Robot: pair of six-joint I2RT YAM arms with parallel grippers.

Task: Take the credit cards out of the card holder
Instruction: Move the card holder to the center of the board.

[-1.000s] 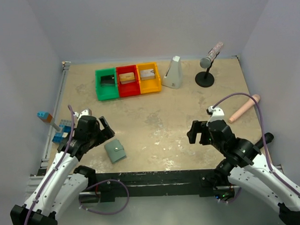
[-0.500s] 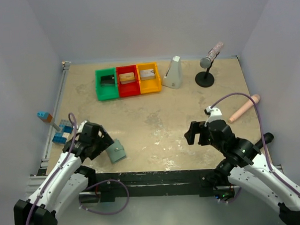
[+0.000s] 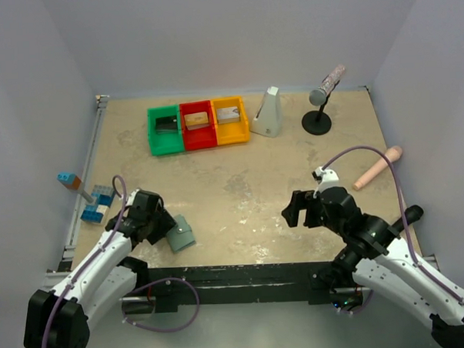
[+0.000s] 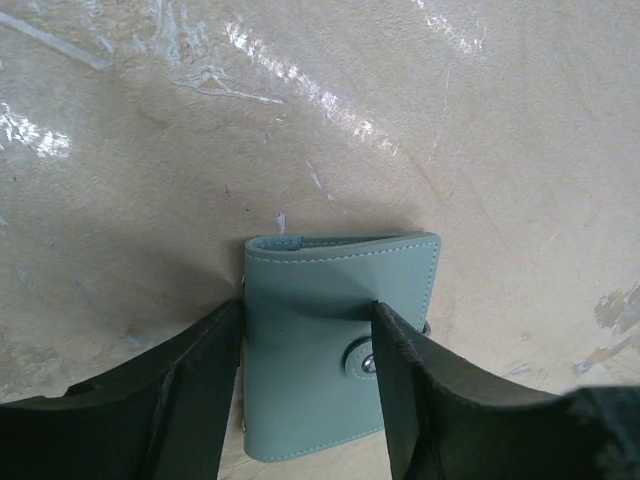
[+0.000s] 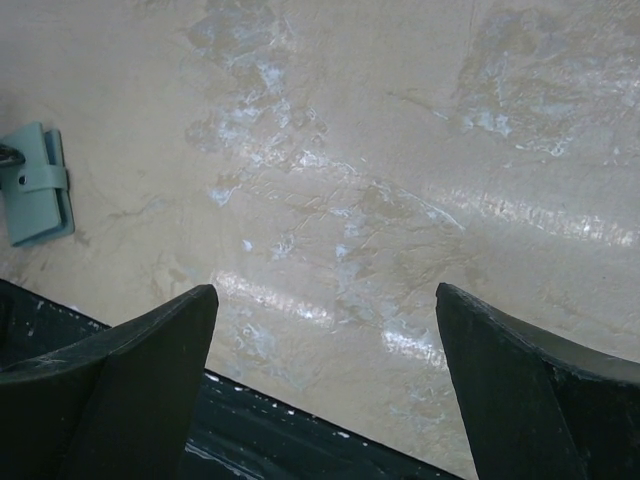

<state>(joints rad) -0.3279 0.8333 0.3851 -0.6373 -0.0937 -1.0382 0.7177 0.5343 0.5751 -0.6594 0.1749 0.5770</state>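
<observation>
Wallet (image 4: 330,280): It lies flat and shut on the bench (image 3: 239,166) near the near-left corner, with its snap tab (image 4: 362,358) fastened and facing up.

Cards: We see none. We judge they are inside the closed wallet.

Left pincer (image 4: 306,312): It is low over the wallet and released, with the jaws spread. One jaw sits at the wallet's side edge and the other is over the cover, just beside the snap. It grips nothing.

Right pincer (image 5: 325,292): It is released with the jaws wide, hovering over bare bench by the near edge, right of the middle and well apart from the wallet.

Step in hand: We judge this to be the first hold on the wallet, so the task has barely begun.

Doing it well: We would centre the jaws so that both clear the cover and meet the two side edges, then close gently. The snap must stay uncovered, because the right pincer needs it free to pull the tab open.

Risk: A jaw pressing on the cover could pin or slide the wallet toward the near edge instead of lifting it. A thin flat thing like this may also slip out of a shallow grip.
</observation>
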